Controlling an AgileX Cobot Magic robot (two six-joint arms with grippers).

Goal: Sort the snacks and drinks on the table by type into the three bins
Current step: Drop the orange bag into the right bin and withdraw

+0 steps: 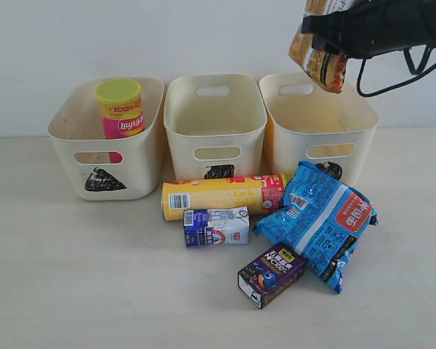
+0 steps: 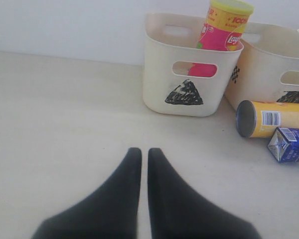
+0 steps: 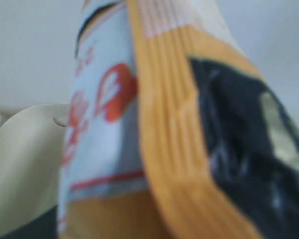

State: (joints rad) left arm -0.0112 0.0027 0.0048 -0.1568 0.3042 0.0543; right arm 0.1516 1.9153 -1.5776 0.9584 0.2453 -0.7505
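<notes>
High over the right bin (image 1: pixel 291 156), my right gripper (image 1: pixel 321 36) is shut on the orange bag (image 1: pixel 320 54), which fills the right wrist view (image 3: pixel 164 149). The pink tube (image 1: pixel 120 109) stands in the left, triangle-marked bin (image 1: pixel 65 145). The middle bin (image 1: pixel 182 138) looks empty. In front of the bins lie the yellow-orange tube (image 1: pixel 221 195), the white and blue carton (image 1: pixel 216 226), the dark purple carton (image 1: pixel 271 274) and the blue bag (image 1: pixel 320 218). My left gripper (image 2: pixel 140 152) is shut and holds nothing, well above the table, back from the triangle bin (image 2: pixel 159 74).
The wall runs close behind the bins. A black cable (image 1: pixel 392 80) hangs from the right arm above the right bin. Bare tabletop (image 1: pixel 73 276) spreads at the front left.
</notes>
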